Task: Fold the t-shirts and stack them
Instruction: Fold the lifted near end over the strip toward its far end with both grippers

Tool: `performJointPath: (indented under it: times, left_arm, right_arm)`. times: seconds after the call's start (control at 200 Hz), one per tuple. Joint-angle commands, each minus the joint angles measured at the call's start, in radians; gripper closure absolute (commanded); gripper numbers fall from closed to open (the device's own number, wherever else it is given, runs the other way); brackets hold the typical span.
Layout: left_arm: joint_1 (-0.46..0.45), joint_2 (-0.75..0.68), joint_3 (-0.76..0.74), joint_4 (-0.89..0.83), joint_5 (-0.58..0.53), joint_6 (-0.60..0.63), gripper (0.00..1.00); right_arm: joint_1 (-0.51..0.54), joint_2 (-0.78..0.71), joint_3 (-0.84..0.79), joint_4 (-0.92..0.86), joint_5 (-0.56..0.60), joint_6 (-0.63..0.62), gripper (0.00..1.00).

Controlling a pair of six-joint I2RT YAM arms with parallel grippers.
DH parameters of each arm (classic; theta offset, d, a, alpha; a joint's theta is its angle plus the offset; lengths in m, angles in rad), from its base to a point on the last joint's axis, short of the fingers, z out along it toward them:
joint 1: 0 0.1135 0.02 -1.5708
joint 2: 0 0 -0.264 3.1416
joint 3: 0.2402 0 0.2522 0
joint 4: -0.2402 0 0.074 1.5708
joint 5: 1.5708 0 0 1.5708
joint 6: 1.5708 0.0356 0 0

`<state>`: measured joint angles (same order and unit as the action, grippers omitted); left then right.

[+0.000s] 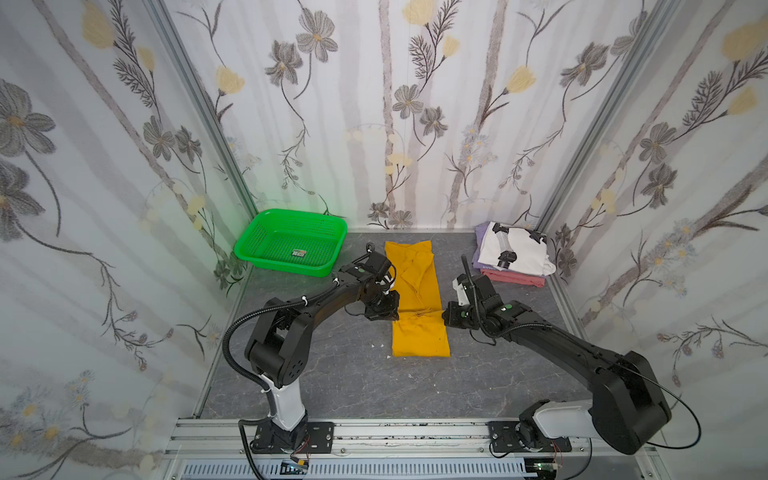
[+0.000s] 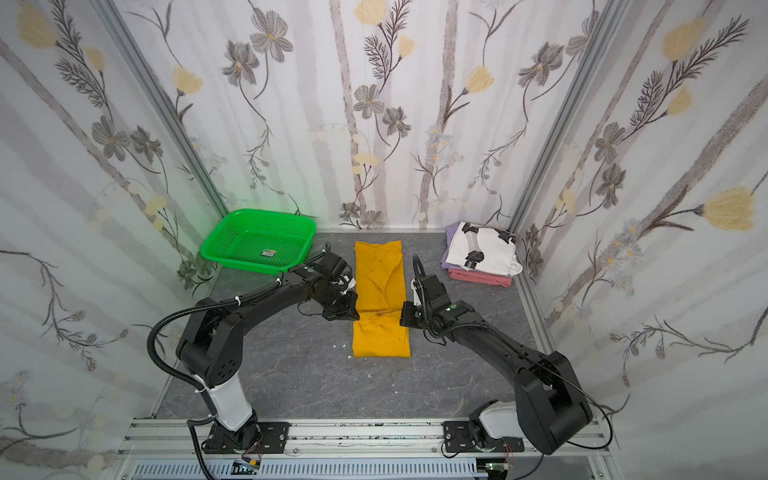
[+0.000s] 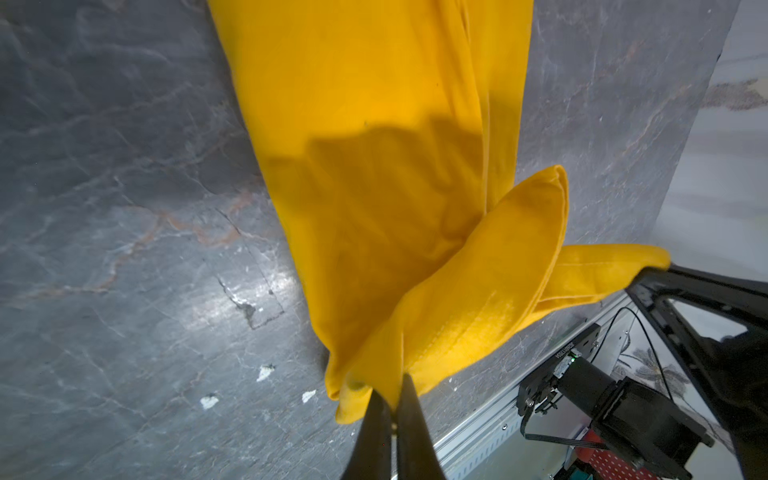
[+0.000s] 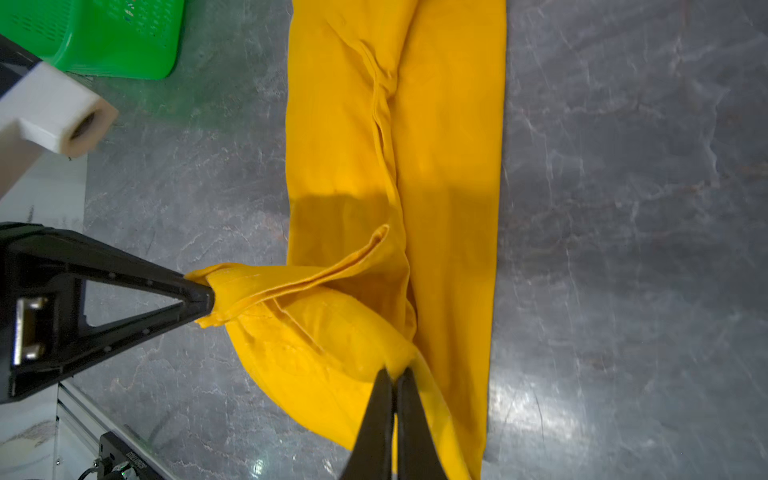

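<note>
- Left wrist view: the left fingers [image 3: 413, 428] are pressed together on a bunched corner of the mustard-yellow t-shirt [image 3: 374, 166], which is raised off the grey marbled table [image 3: 124, 249]
- Right wrist view: the right fingers [image 4: 376, 419] are clamped on the opposite corner of the same raised edge, and the cloth sags in a curve between the two grips
- In both top views the mustard-yellow t-shirt lies as a long narrow strip in the middle of the table, running near to far; the held edge crosses it about halfway along, with the left fingers at its left side and the right fingers at its right
- In the far right corner sits a stack of folded tees: the white t-shirt [image 1: 519, 249] with black figures on top, the lavender t-shirt [image 1: 482, 245] under it, the salmon-pink t-shirt [image 1: 515, 279] at the bottom
- A green basket [image 1: 282, 239] stands at the far left, well apart from the stack
</note>
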<state>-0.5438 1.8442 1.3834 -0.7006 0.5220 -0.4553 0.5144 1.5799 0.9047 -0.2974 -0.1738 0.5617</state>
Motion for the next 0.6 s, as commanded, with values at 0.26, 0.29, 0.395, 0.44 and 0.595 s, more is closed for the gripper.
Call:
performJointPath:
  times: [0.26,0.29,0.395,0.44,0.595]
  left_arm:
    - [0.093,0.188,0.259,-0.094,0.057,0.083,1.0]
    - [0.098,0.201,0.282,-0.098,0.059,0.083,1.0]
    - [0.107,0.256,0.357,-0.124,0.077,0.094,1.0]
    - [0.108,0.28,0.381,-0.133,0.082,0.097,1.0]
    - [0.11,0.341,0.439,-0.15,0.096,0.098,1.0]
  right_arm:
    - [-0.107,0.309,0.259,0.024,-0.126,-0.128,1.0]
    - [-0.111,0.322,0.274,0.023,-0.129,-0.128,1.0]
    - [-0.122,0.367,0.317,0.014,-0.14,-0.133,1.0]
    - [-0.125,0.384,0.332,0.011,-0.141,-0.135,1.0]
    - [-0.141,0.425,0.363,-0.003,-0.14,-0.139,1.0]
